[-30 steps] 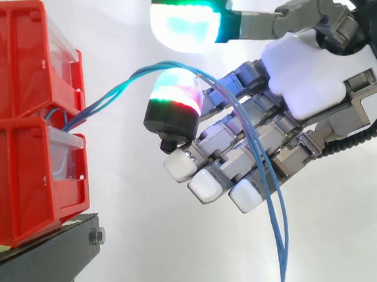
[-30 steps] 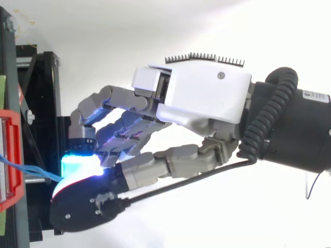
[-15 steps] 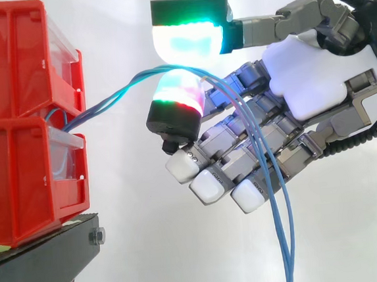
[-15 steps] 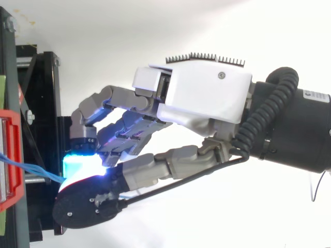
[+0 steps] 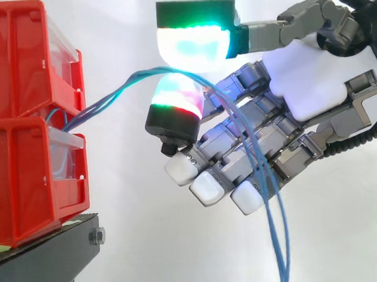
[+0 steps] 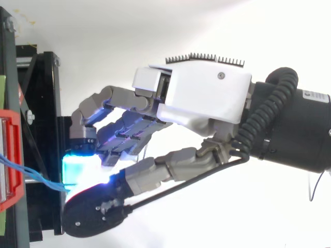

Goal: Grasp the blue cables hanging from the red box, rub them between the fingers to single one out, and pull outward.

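Against the picture of half a second ago, the glowing thumb pad (image 5: 193,41) is found shifted slightly toward the palm and lower, so that it is set closer over the red-and-green fingertip pad (image 5: 175,99). In the top view the thumb is swung a little away from the bins, and the red glow seen there before still shows thinly along the thumb pad's edge. The rest of the hand (image 5: 315,84) is unchanged.

Two red bins are stacked at the edge of the black stand (image 5: 41,266) that faces the hand: an upper bin (image 5: 9,57) and a lower bin (image 5: 20,182). The blue cables (image 5: 115,94) are led out of the open front of the lower bin, just beneath the upper one, and a loop of blue is seen through the lower bin's clear front panel.

From there the cables are carried up and across the gap, are laid over the coloured fingertip pad, and are pinched there beneath the thumb pad. Beyond the pinch they are dropped across the curled fingers, past the white fingertips (image 5: 209,187), and are left hanging toward the lower edge of the side view.

A white curtain (image 5: 137,238) is hung behind everything. Between the bins and the hand, only the cables cross the open space.
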`<state>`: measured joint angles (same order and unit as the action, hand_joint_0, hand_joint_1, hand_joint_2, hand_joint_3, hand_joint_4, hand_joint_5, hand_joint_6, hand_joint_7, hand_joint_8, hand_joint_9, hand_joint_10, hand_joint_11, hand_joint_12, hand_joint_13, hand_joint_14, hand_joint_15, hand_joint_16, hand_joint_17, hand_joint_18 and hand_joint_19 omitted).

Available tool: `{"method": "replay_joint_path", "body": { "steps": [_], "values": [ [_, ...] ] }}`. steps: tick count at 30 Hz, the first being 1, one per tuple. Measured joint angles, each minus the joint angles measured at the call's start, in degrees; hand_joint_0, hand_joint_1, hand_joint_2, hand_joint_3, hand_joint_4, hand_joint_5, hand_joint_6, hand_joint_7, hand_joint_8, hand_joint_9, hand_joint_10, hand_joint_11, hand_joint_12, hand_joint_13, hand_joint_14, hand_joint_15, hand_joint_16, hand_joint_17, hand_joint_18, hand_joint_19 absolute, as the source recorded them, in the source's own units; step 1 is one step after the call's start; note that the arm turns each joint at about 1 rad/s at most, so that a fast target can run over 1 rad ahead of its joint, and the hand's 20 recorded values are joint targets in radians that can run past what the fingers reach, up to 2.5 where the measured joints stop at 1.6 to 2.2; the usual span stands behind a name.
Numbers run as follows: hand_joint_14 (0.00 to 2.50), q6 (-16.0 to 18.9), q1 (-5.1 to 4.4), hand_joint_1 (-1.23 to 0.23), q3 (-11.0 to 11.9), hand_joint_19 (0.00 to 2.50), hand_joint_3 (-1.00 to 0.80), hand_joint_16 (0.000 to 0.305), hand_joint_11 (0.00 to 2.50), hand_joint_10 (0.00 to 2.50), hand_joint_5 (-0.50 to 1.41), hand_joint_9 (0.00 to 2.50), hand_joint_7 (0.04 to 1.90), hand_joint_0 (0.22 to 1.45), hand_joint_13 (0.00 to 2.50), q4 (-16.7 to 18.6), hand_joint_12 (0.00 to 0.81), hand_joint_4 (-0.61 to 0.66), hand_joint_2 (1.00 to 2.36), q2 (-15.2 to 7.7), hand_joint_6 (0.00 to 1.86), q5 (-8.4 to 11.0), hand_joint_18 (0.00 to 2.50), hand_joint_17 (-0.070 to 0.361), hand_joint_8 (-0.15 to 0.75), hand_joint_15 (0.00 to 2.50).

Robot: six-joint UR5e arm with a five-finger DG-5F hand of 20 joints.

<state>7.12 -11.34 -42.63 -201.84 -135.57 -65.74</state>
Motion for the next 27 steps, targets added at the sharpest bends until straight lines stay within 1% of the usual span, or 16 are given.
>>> {"method": "replay_joint_path", "body": {
  "steps": [5, 9, 11, 14, 17, 21, 24, 27],
  "values": [
    [0.02, 0.0, 0.0, -0.93, 0.0, 0.45, -0.48, 0.044, 0.41, 0.01, -0.2, 0.66, 1.0, 0.8, 0.67, 0.0, 0.36, -0.04, 1.0, 0.0, 0.88, 0.0, 0.62, 0.1, 0.219, 0.48],
    [0.02, 0.0, 0.0, -0.93, 0.0, 0.45, -0.49, 0.044, 0.4, 0.01, -0.2, 0.67, 0.99, 0.78, 0.67, 0.0, 0.359, -0.01, 1.0, 0.0, 0.88, 0.0, 0.63, 0.099, 0.217, 0.49],
    [0.02, 0.0, 0.0, -0.92, 0.0, 0.46, -0.48, 0.044, 0.41, 0.01, -0.2, 0.69, 1.03, 0.74, 0.68, 0.0, 0.362, 0.0, 1.0, 0.0, 0.88, 0.0, 0.64, 0.099, 0.215, 0.49],
    [0.02, 0.0, 0.0, -0.91, 0.0, 0.47, -0.46, 0.044, 0.42, 0.01, -0.2, 0.7, 1.06, 0.72, 0.69, 0.0, 0.363, 0.0, 1.0, 0.0, 0.88, 0.0, 0.64, 0.099, 0.22, 0.49],
    [0.02, 0.0, 0.0, -0.92, 0.0, 0.45, -0.47, 0.044, 0.41, 0.01, -0.2, 0.69, 1.05, 0.74, 0.69, 0.0, 0.367, -0.02, 1.0, 0.0, 0.88, 0.0, 0.64, 0.1, 0.221, 0.48],
    [0.02, 0.0, 0.0, -0.93, 0.0, 0.43, -0.47, 0.045, 0.41, 0.01, -0.21, 0.63, 1.0, 0.79, 0.66, 0.0, 0.363, 0.01, 1.0, 0.0, 0.88, 0.0, 0.63, 0.1, 0.207, 0.47],
    [0.02, 0.0, 0.0, -0.93, 0.0, 0.42, -0.49, 0.045, 0.41, 0.01, -0.21, 0.61, 0.99, 0.79, 0.64, 0.0, 0.364, 0.01, 1.0, 0.0, 0.89, 0.0, 0.63, 0.101, 0.202, 0.47],
    [0.02, 0.0, 0.0, -0.96, 0.0, 0.41, -0.5, 0.045, 0.41, 0.01, -0.22, 0.6, 0.99, 0.75, 0.64, 0.0, 0.364, 0.02, 1.0, 0.0, 0.89, 0.0, 0.63, 0.1, 0.203, 0.47]
  ]
}}
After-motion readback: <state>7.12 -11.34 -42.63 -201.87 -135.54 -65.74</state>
